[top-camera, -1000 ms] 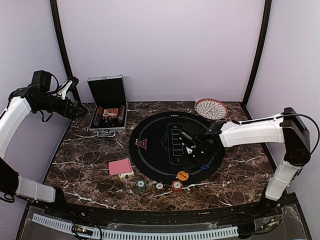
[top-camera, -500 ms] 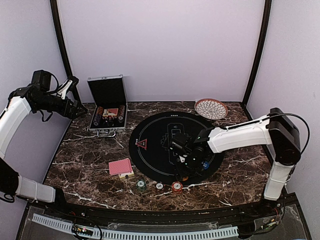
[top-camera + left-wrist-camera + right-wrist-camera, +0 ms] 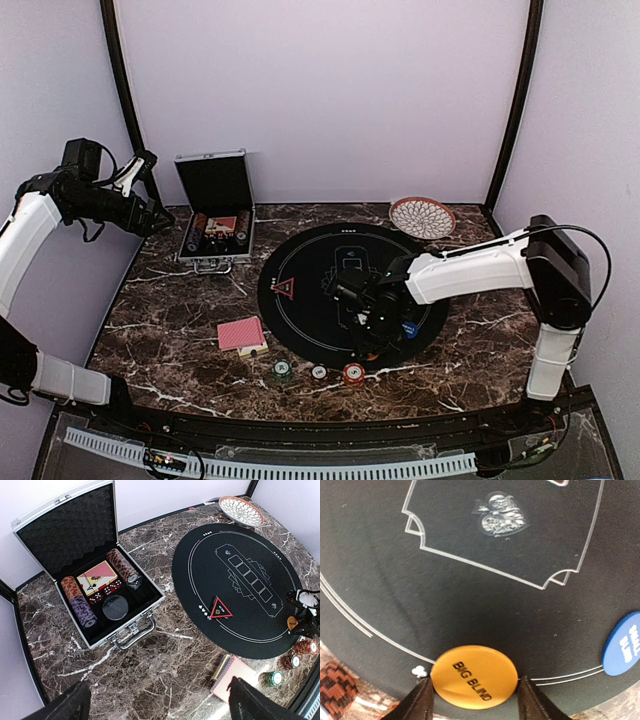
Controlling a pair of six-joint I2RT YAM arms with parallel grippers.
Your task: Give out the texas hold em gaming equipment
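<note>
An orange "BIG BLIND" chip (image 3: 473,676) lies on the near rim of the round black mat (image 3: 320,262). My right gripper (image 3: 475,692) is down over it, with its fingers (image 3: 422,701) touching the chip's two sides; the top view hides the chip under that gripper (image 3: 368,335). A blue chip (image 3: 622,645) lies on the mat to the right. Green (image 3: 283,371), white (image 3: 319,372) and red (image 3: 352,373) chips sit on the marble in front of the mat. Left of them lies the red-backed card deck (image 3: 242,333). The triangle marker (image 3: 284,289) rests on the mat's left. My left gripper (image 3: 155,215) hangs open, high at the far left.
The open silver case (image 3: 100,580) stands at the back left with chip rolls, cards and dice inside. A round woven dish (image 3: 422,217) sits at the back right. Dark posts and pale walls close in the marble table (image 3: 170,300).
My right gripper moved left and toward the near edge of the mat, came down over the orange chip and narrowed onto it. The left arm stayed still.
</note>
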